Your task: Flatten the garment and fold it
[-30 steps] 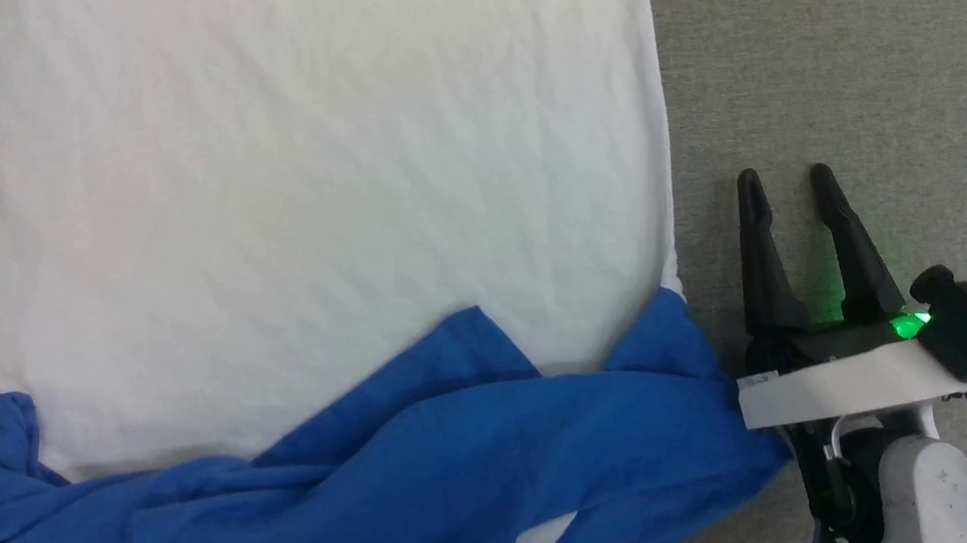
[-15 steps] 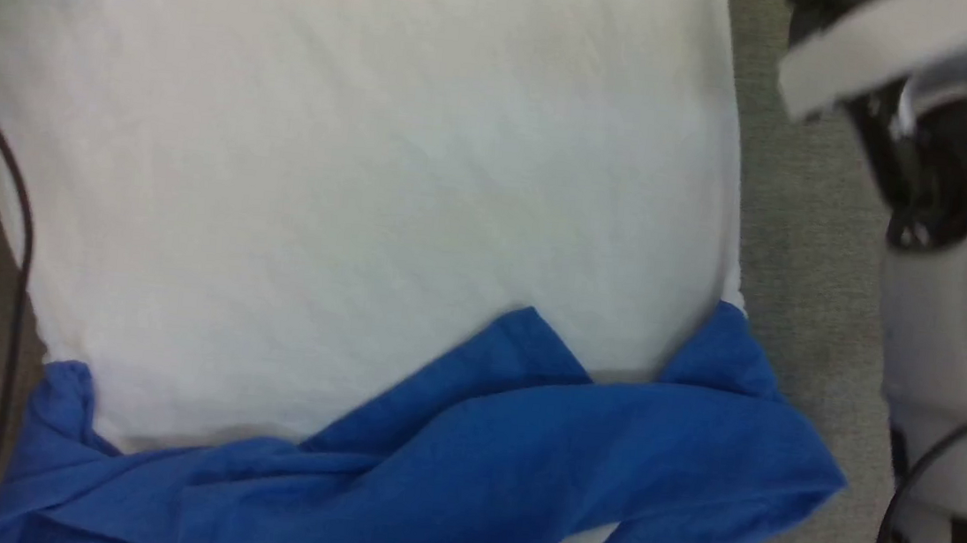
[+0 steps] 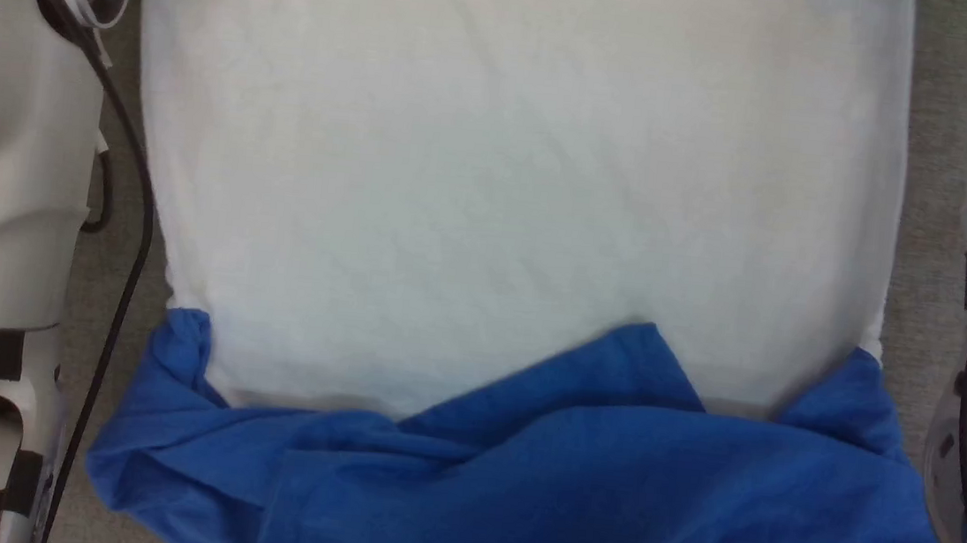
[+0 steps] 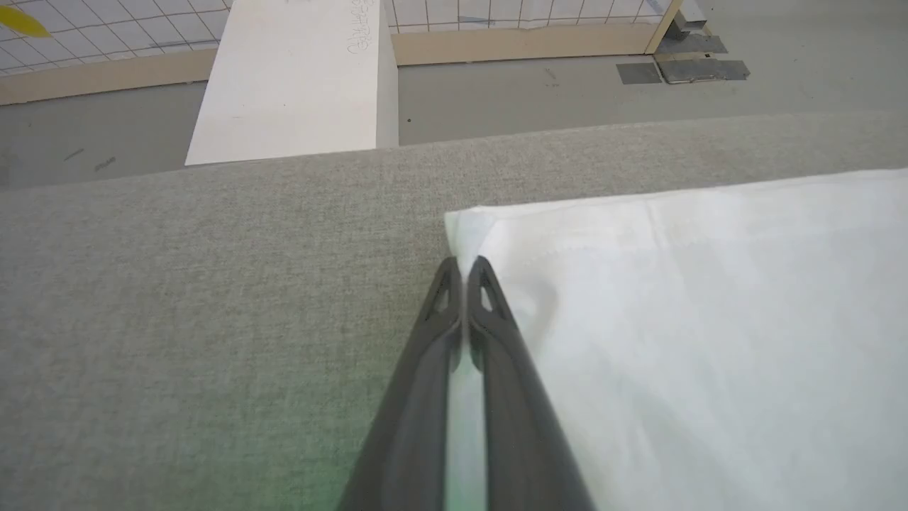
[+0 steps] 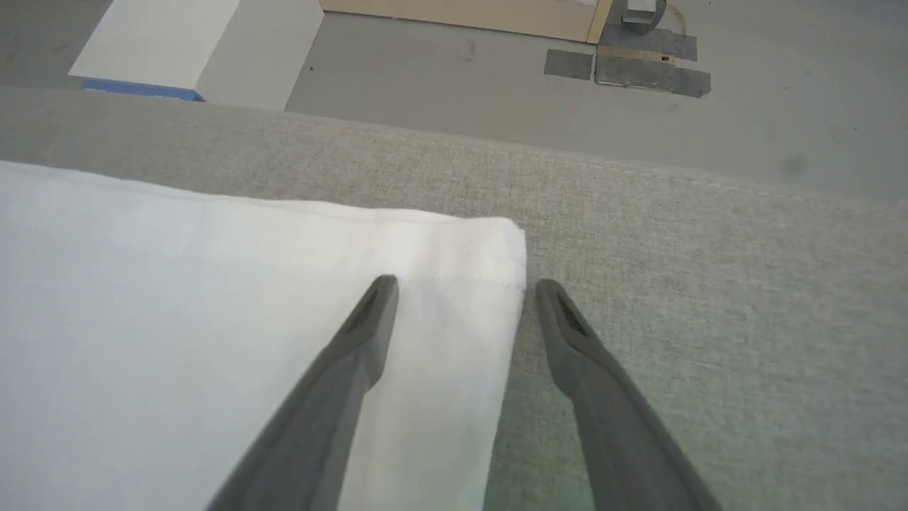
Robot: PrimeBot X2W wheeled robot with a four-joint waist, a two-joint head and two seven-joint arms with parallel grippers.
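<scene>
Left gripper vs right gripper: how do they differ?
Left gripper is shut, with the garment's edge between its fingers; right gripper is open, gripping nothing. Left gripper's tips sit together on the edge; right gripper straddles it, one finger over cloth, one over the grey surface. Both are at a hem corner.

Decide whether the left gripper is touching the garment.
Touching. The left wrist view shows the left gripper shut on the garment, white cloth pinched between its jaws.
</scene>
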